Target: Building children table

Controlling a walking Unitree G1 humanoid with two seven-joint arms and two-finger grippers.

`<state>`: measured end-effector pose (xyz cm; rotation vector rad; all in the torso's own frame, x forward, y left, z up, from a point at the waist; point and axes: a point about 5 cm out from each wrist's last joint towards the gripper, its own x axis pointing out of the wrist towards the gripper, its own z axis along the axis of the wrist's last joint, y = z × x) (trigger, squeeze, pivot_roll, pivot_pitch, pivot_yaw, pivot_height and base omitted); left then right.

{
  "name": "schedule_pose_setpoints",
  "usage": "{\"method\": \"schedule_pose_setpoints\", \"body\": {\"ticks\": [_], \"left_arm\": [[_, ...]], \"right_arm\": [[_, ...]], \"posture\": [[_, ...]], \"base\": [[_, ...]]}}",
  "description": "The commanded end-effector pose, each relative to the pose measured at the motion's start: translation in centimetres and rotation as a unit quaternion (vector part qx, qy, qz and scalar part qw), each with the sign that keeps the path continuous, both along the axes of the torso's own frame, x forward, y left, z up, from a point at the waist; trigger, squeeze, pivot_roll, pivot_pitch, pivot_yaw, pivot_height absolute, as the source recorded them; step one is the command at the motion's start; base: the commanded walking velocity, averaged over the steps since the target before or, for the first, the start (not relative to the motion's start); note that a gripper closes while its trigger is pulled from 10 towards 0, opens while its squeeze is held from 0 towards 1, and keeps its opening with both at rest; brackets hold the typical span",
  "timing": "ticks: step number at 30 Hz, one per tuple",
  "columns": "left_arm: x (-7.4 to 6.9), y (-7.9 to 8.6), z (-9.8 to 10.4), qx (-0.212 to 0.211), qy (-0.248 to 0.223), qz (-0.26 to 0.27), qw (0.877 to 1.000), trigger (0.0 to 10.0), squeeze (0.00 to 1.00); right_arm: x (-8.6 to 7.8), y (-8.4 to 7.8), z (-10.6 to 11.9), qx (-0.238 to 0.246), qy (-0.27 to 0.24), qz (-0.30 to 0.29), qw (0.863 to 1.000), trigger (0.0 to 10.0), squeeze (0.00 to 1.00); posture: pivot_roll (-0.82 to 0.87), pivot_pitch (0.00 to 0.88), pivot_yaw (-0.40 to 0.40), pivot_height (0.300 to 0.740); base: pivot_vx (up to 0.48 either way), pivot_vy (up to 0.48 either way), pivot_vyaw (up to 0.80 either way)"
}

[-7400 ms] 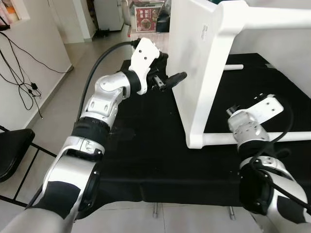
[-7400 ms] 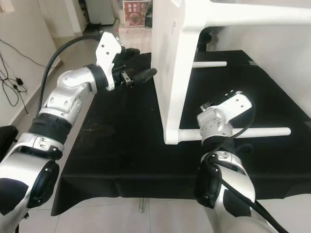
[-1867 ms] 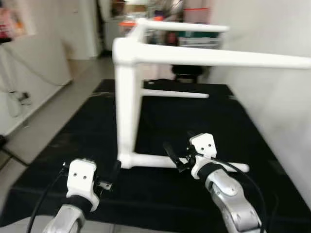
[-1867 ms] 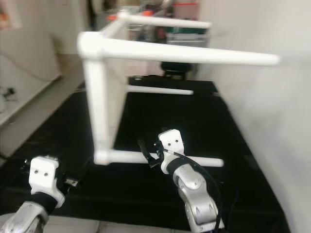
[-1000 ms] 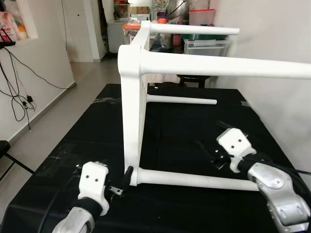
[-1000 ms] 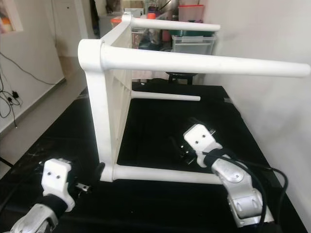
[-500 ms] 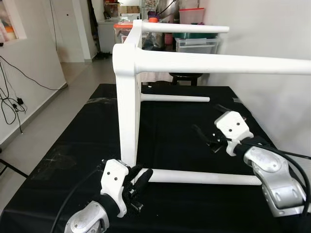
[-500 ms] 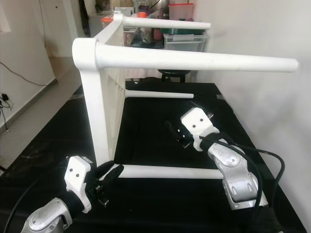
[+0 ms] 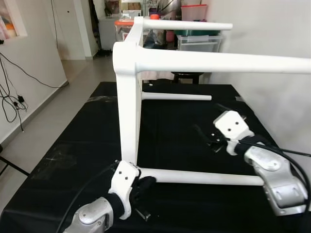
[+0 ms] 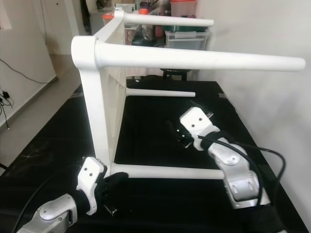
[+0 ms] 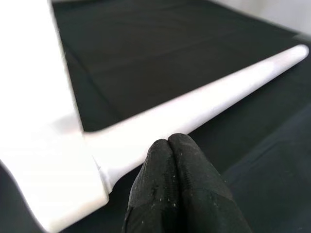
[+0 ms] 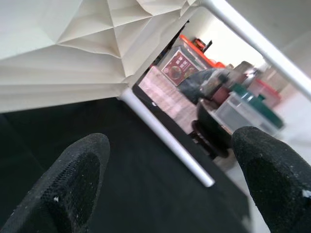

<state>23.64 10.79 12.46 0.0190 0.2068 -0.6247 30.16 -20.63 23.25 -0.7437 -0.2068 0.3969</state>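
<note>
a white plastic children's table (image 9: 127, 92) lay on its side near the black-clothed worktop's (image 9: 73, 141) front edge — likely light, rigid, slippery. left gripper (image 11: 170, 145), fingers pressed together, was close to the lowest leg (image 9: 204, 177) by its socket; right gripper (image 9: 203, 137) hovered, fingers apart.

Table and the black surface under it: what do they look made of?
Table: looks like moulded white plastic, smooth and semi-gloss; the right wrist view shows a ribbed underside, typical of injection moulding. The legs are plain white tubes, plastic or painted, can't tell. Black surface: matte cloth, judging by faint creases and scuffs.
</note>
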Motion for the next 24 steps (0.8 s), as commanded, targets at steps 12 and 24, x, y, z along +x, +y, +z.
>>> {"method": "schedule_pose_setpoints", "body": {"ticks": [12, 24], "left_arm": [[2.2, -0.2, -0.1, 0.003, 0.018, 0.003, 1.0, 1.6, 0.0], [5.2, -1.1, 0.5, 0.0, 0.003, -0.002, 1.0, 10.0, 0.0]], "right_arm": [[-4.7, -4.1, 2.0, -0.109, -0.097, -0.107, 0.983, 10.0, 0.0], [-9.6, -3.8, 5.7, -0.195, -0.249, -0.189, 0.93, 10.0, 0.0]], "posture": [[-0.11, 0.0, 0.01, 0.74], [-0.18, 0.0, 0.064, 0.74]], "base": [[0.0, 0.0, 0.0], [0.0, 0.0, 0.0]]}}
